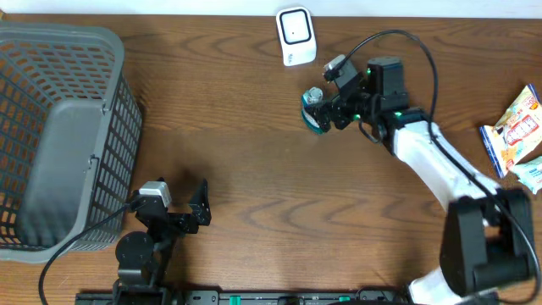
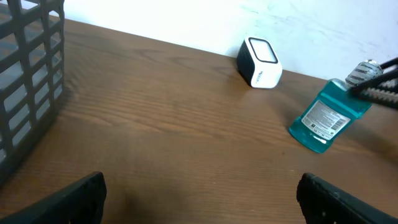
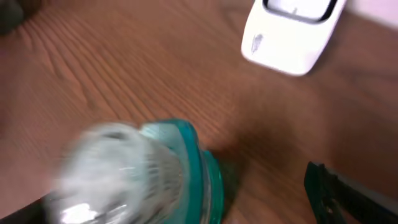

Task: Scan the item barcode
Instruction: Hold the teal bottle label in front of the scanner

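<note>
Teal translucent bottle (image 2: pixel 326 115) with a silvery cap and paper label: base on the wood-grain surface (image 1: pixel 254 152), long axis upright, cap toward the right pincer (image 1: pixel 329 110), near the rounded white scanner (image 1: pixel 295 36). Right pincer released, fingers spread beside the cap. Left pincer (image 2: pixel 200 193) released, well apart.

One teal bottle (image 1: pixel 315 114); one white scanner (image 1: pixel 295 36); one grey mesh basket (image 1: pixel 59 38); two packets, an orange-and-white packet (image 1: pixel 517 127) and a pale packet (image 1: pixel 532 174); two robot arms, the left arm (image 1: pixel 140 250) and the right arm (image 1: pixel 440 161); one wooden table (image 1: pixel 254 169).
</note>
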Robot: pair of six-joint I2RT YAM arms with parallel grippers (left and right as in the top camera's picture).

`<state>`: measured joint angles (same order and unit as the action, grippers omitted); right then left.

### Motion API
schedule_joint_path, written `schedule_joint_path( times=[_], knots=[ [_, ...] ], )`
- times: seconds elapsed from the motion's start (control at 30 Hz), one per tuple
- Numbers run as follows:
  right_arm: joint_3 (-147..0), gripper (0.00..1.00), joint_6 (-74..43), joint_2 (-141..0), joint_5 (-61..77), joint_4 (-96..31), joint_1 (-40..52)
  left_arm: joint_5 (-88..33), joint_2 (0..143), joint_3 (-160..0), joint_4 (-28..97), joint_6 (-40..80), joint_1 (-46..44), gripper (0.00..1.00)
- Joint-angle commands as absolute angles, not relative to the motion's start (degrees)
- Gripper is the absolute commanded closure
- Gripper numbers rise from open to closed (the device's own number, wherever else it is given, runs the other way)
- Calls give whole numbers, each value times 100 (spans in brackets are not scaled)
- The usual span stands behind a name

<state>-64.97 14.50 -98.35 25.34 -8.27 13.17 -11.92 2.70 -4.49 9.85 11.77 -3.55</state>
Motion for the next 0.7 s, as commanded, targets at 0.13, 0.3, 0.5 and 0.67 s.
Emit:
schedule_joint_path(
  times=[0.13,0.3,0.5,0.67],
  knots=[
    [-6493,1,1372,-9159,2344,-1122,1361,-1264,252,-349,1105,1103,-373,2],
    [-6493,1,1052,-9126,2156,-1098,1437,-1264,252,-349,1105,1105,-373,2],
    [-6497,1,600,-8735,1490,-1225,1710,-1264,252,-349,1107,1103,-373,2],
    [-6493,1,613,-8687,1566,-1087,1796,-1264,252,-349,1105,1105,-373,2]
  ],
)
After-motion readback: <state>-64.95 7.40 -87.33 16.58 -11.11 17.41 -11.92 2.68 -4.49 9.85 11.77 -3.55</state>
